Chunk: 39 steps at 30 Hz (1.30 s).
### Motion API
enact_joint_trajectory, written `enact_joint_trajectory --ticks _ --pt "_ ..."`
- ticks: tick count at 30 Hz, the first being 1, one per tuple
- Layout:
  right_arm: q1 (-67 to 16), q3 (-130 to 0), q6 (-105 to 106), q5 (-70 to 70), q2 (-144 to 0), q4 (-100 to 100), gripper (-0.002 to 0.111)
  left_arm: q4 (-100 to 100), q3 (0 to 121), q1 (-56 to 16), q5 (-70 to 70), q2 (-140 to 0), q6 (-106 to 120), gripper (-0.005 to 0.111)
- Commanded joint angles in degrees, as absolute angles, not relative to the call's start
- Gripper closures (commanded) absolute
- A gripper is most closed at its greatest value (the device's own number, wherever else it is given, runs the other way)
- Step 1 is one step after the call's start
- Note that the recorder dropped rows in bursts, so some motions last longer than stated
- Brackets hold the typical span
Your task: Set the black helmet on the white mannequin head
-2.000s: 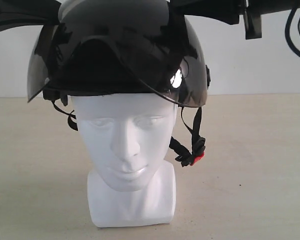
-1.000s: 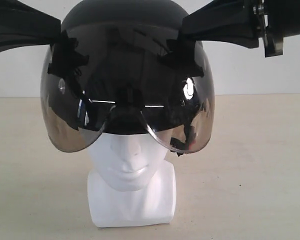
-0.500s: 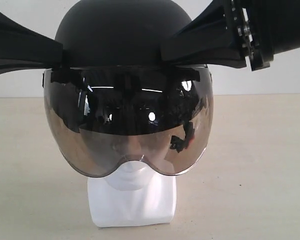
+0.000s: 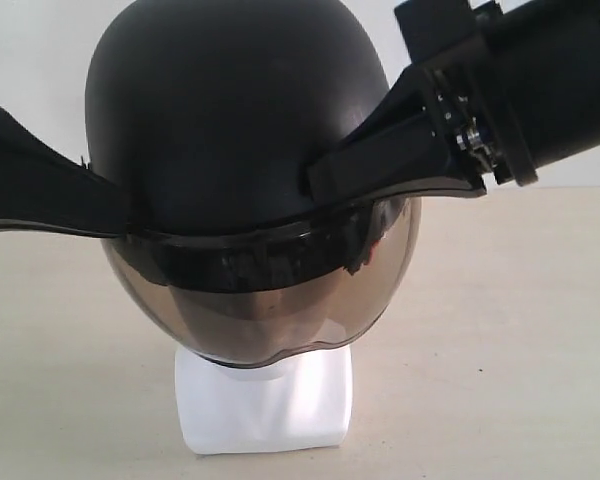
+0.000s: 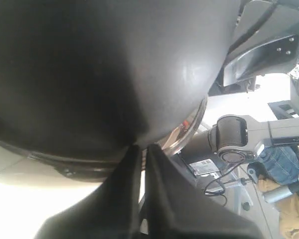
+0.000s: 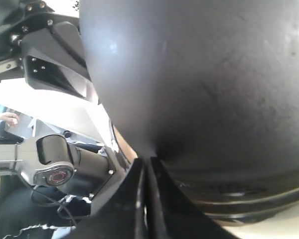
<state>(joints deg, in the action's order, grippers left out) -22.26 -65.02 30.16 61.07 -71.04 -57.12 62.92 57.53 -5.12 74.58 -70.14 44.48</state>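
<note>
Beige worktop (image 4: 500, 330) runs back to a white wall (image 4: 40, 60) at its far edge. The black helmet (image 4: 220, 130) sits over the white mannequin head (image 4: 265, 405), tipped forward so that its crown faces the exterior view. It covers the face completely. Only the blocky neck base shows beneath it, standing on the worktop well forward of the far edge. The right pincer (image 4: 315, 185) lies against the helmet on the right of the exterior view, at the seam above the smoky visor (image 4: 270, 325). The left pincer (image 4: 120, 215) meets the opposite side at the same seam. Each wrist view shows the two fingers (image 6: 127, 199) pressed together, a thin slit between them, tips on the shell. Whether any rim is nipped between the tips cannot be told
</note>
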Motion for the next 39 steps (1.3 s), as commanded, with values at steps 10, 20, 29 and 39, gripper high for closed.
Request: enact_joint_trajectory --ticks 10,20,29,39 --pt "-16.94 -64.63 27.10 46.08 -61.77 -49.81 0.108 62.90 63.81 -5.21 67.33 -61.01 38.73 0.102" --pt "-9.16 -64.63 32.54 46.21 -66.32 -54.16 0.108 37.57 65.38 -5.21 56.74 -56.75 14.84 0.102" --pt "-9.16 -64.73 37.23 47.70 -69.30 -62.45 0.108 32.74 65.27 -5.21 56.61 -64.60 8.77 0.102" --pt "-10.50 -64.73 38.66 49.51 -71.72 -64.92 0.108 45.06 65.27 -5.21 50.59 -72.15 15.84 0.102"
